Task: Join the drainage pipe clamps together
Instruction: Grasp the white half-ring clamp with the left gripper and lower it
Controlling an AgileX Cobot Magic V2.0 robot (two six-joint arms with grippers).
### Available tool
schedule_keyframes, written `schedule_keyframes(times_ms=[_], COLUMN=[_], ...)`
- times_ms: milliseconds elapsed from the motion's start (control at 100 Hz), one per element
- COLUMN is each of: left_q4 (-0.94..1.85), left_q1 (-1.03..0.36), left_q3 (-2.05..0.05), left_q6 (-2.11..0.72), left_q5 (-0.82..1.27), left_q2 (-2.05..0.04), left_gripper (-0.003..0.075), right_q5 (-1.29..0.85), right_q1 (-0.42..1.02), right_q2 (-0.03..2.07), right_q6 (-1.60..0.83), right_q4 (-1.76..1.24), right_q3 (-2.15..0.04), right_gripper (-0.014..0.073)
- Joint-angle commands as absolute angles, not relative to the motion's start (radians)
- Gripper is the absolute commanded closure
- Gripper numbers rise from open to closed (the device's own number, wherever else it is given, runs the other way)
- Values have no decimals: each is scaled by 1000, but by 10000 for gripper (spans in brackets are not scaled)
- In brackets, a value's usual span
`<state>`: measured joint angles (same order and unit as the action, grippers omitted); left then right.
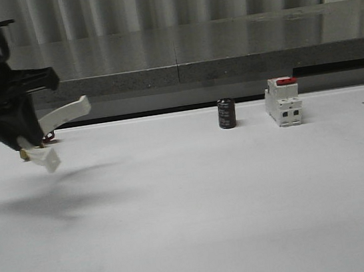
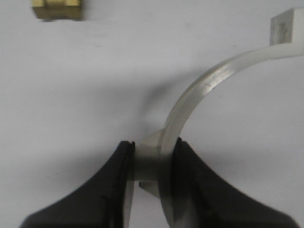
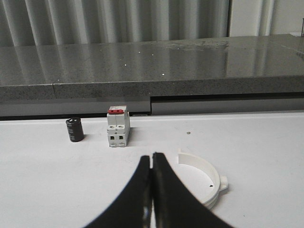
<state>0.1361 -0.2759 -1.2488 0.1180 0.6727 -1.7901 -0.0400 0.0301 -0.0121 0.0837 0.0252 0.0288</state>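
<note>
You're seeing the L gripper [image 2: 152, 166] pinching 1 clamp half [image 2: 199, 90] by the middle of its arc, and in the front view it's hanging above the table [image 1: 192, 215] at the far L w/ the clamp half [image 1: 65, 114] curving out to the R. The R gripper [image 3: 152, 164] is sitting w/ fingers pressed together, gripping nothing, while the 2nd clamp half [image 3: 209, 178] is lying flat on the table just beside it. The black cylinder [image 1: 226, 113] and breaker [image 1: 283, 101] are standing near the table's back edge, well apart from both halves.
</note>
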Motion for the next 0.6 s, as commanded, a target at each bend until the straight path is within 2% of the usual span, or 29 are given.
schedule_keyframes(times_ms=[0,280,590], left_q4=[137,136,129], left_q1=[-332,-426,-456], left_q3=[-1265,-1265,-1267], left_q6=[185,250,282], left_q5=[581,544,515], left_q2=[-1743,-1840,-1911], left_gripper=[701,701,701], right_q5=[41,41,41], right_q1=[25,25,25], right_q2=[-28,-28,-28], right_q6=[77,77,77], right_q4=[25,25,25], right_q3=[9,9,9], right_gripper=[659,659,659])
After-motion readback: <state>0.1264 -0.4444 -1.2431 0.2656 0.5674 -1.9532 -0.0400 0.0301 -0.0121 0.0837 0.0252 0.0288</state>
